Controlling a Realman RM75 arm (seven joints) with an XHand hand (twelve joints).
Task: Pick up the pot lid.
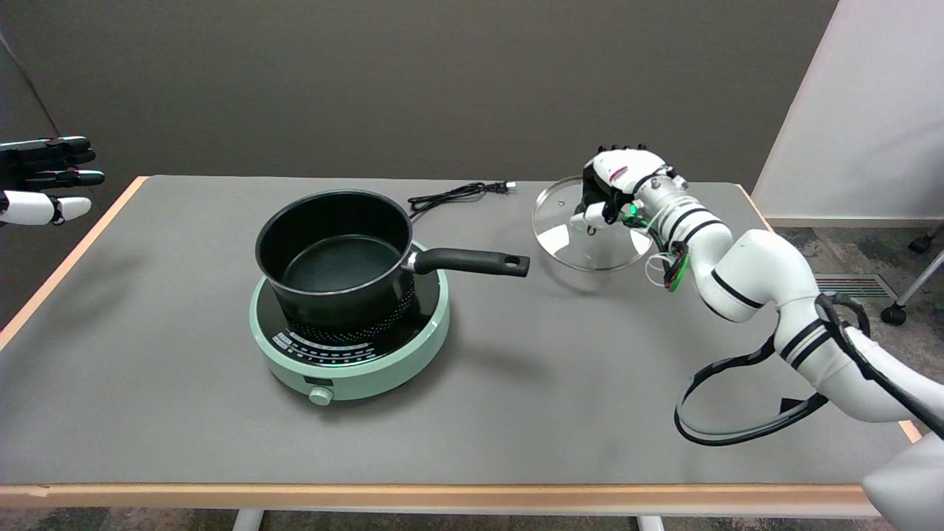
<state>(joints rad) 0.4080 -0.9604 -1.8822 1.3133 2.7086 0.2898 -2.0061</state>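
The glass pot lid point(571, 240) with a metal rim is at the table's far right. My right hand point(616, 186) is over its centre, fingers curled down and closed on the lid's knob, which they mostly hide. The lid looks slightly tilted, and a faint shadow lies on the table under its near edge; the lid is off the surface. The black pot point(335, 254) stands uncovered to the left, well apart from the lid.
The pot sits on a mint-green induction cooker point(354, 354), its long black handle point(472, 262) pointing right toward the lid. A black power cord point(457, 193) lies behind the pot. The idle left hand point(44, 181) hangs at the far left. Grey table point(516, 413) with wooden edges.
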